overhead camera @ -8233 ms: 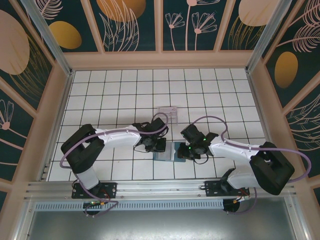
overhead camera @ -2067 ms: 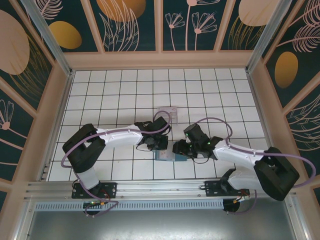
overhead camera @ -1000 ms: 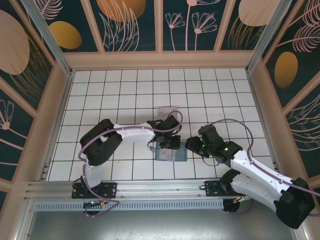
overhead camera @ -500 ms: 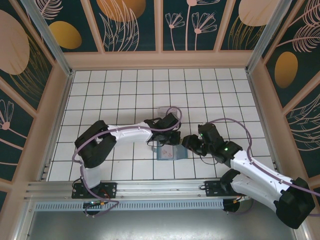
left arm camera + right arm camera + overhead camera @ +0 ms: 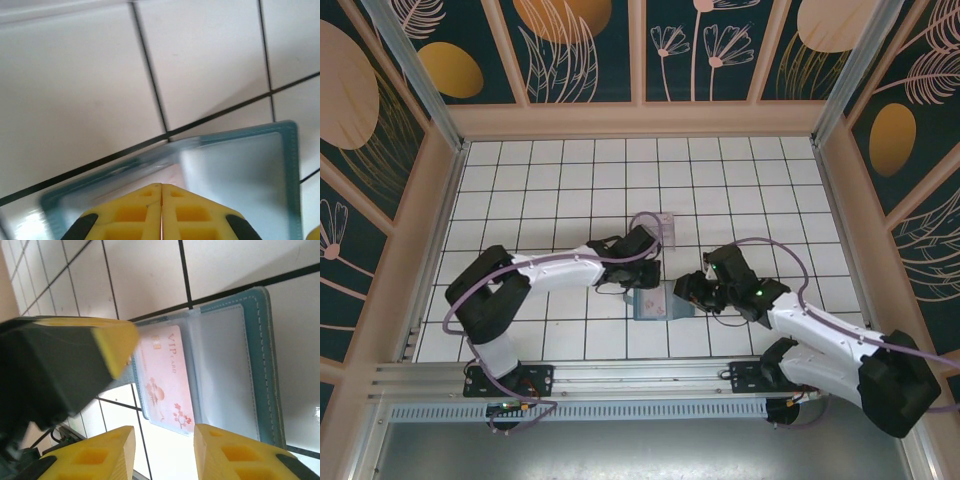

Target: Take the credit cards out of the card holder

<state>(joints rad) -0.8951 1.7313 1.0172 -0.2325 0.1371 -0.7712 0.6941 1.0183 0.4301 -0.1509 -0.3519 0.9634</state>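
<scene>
The card holder [image 5: 662, 303] lies open on the white tiles, slate-blue with clear sleeves [image 5: 225, 370]. A pink credit card [image 5: 165, 382] printed "VIP card" sits in its left sleeve, its near end lying inside the holder's edge. My left gripper [image 5: 642, 280] is shut, with its yellow tips [image 5: 161, 186] low over the holder's left leaf [image 5: 235, 170] and nothing between them. Its finger [image 5: 112, 342] shows over that leaf in the right wrist view. My right gripper [image 5: 164, 440] is open, its fingertips [image 5: 210, 440] standing either side of the card's near end, just short of it.
A small clear plastic box [image 5: 663, 220] stands two tiles behind the holder, partly behind the left arm's purple cable. Wooden walls ring the tiled floor [image 5: 570, 180]. Both arm bases sit on the metal rail [image 5: 640, 380] at the near edge.
The left arm has drawn back left, its shut gripper staying on the holder. The right gripper has slid left toward the holder's right edge, its jaws widening slightly.
</scene>
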